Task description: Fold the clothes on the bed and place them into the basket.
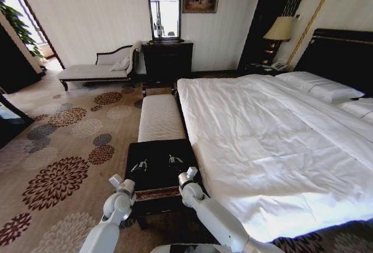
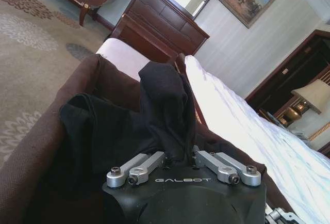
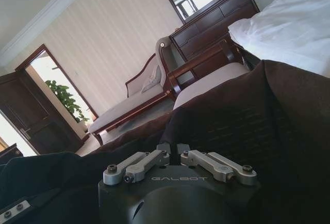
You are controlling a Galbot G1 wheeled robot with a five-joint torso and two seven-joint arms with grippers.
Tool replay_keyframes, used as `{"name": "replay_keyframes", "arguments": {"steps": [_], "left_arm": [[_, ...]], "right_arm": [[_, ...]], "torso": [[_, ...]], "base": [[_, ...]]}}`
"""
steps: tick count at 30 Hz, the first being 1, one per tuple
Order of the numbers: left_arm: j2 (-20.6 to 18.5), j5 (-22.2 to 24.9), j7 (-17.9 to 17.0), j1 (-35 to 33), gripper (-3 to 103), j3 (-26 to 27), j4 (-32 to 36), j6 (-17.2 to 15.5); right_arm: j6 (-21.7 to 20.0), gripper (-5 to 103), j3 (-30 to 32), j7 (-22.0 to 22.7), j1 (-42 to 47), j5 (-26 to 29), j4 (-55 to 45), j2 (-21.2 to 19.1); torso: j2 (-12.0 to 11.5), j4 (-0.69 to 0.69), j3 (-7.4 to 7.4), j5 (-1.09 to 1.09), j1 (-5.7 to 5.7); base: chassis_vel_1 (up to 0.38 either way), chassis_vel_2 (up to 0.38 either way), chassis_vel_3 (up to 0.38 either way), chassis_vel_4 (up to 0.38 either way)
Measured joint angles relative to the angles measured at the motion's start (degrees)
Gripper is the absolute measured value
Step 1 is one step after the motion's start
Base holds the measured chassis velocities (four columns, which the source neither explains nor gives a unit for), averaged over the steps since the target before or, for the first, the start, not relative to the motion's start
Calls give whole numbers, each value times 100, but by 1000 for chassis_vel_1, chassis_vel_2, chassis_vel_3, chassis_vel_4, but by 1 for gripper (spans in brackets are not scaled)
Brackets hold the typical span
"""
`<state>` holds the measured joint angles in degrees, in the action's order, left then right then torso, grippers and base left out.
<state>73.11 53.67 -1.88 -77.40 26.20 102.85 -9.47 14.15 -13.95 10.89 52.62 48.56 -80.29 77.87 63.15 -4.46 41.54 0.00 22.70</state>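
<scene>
Inside basket (image 1: 158,193), shirt (image 2: 129,126) under tools

Basket (image 1: 152,193) stood on the near end of the bench (image 1: 159,116), beside the bed (image 1: 274,148). Black T-shirt (image 2: 129,126) lay inside the basket.

The black short-sleeved T-shirt (image 2: 160,100), bunched inside the brown wicker basket (image 1: 160,193), hides its white lettering, and both grippers' fingertips (buried in dark cloth) cannot be made out in either wrist view.
</scene>
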Motion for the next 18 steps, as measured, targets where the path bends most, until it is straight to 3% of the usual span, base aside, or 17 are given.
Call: {"name": "replay_keyframes", "arguments": {"steps": [2,5,9,11,12,15,17,18], "left_arm": [[-1,-47,-1,-100,7,14,107,0],[-5,-100,-3,-152,10,23,154,-3],[-16,-192,-45,-207,32,79,278,-14],[-26,-201,-52,-210,32,99,315,-16],[-33,-204,-56,-211,37,111,335,-18],[-86,-206,-80,-222,53,170,399,-26],[-103,-209,-89,-233,53,190,402,-28],[-110,-220,-103,-250,64,203,403,-30]], "right_arm": [[-8,4,6,19,58,-2,-106,-20],[-17,2,7,34,91,-7,-180,-35],[-35,23,32,65,160,-13,-343,-79],[-36,28,44,66,172,-16,-365,-89],[-35,28,53,66,179,-18,-375,-96],[-36,44,96,67,215,-33,-427,-126],[-35,49,112,67,229,-38,-450,-135],[-34,56,127,66,244,-51,-473,-147]], "torso": [[0,0,-1,0,0],[0,1,-1,0,-1],[0,1,-1,0,-1],[0,0,-1,0,-1],[0,0,-1,1,-1],[0,0,-1,0,-1],[0,0,-1,0,-1],[0,1,-1,0,-1]], "base": [[0,0,0,0],[0,0,0,0],[0,0,0,0],[0,0,0,0],[0,0,0,0],[0,0,0,0],[0,0,0,0],[0,0,0,0]]}}
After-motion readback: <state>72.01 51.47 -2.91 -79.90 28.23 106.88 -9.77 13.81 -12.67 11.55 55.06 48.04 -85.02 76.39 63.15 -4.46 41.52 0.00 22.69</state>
